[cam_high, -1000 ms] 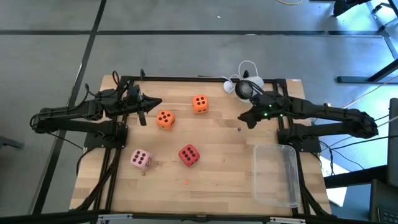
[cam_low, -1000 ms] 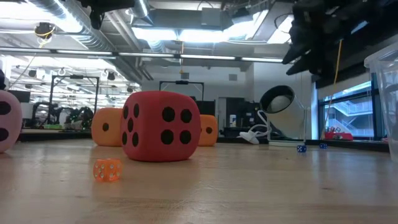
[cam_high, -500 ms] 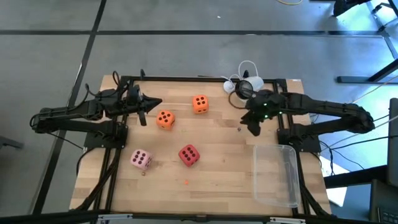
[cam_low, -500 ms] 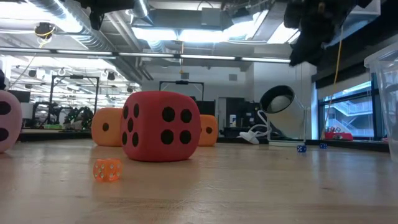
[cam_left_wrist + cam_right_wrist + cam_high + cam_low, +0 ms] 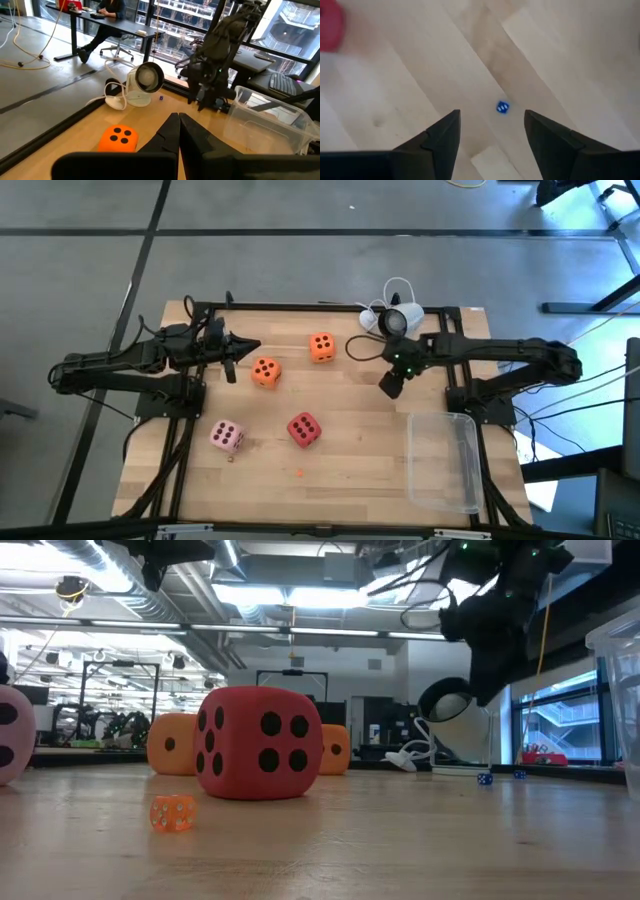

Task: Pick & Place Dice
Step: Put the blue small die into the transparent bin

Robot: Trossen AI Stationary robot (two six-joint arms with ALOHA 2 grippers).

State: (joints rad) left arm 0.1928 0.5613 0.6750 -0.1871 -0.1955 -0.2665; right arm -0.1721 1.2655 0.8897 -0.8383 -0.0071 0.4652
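Your four dice sit left of centre on the table (image 5: 350,440): two orange dice (image 5: 265,371) (image 5: 321,347) at the far side, the red die (image 5: 303,429) and the pink die (image 5: 227,436) nearer. A tiny blue die (image 5: 502,107) lies right of them, directly below your right gripper (image 5: 390,384), whose fingers stand apart, holding nothing. Your left gripper (image 5: 238,348) waits closed beside the orange dice. The clear bin (image 5: 443,462) sits near right.

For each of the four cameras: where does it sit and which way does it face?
High: overhead, straight down; both arms, table.
Low: tabletop level, facing the room; red die close, right arm above.
Left wrist: past shut left end effector toward orange die.
Right wrist: downward, open right end effector over blue die.
Shared: high and low both show the red die.
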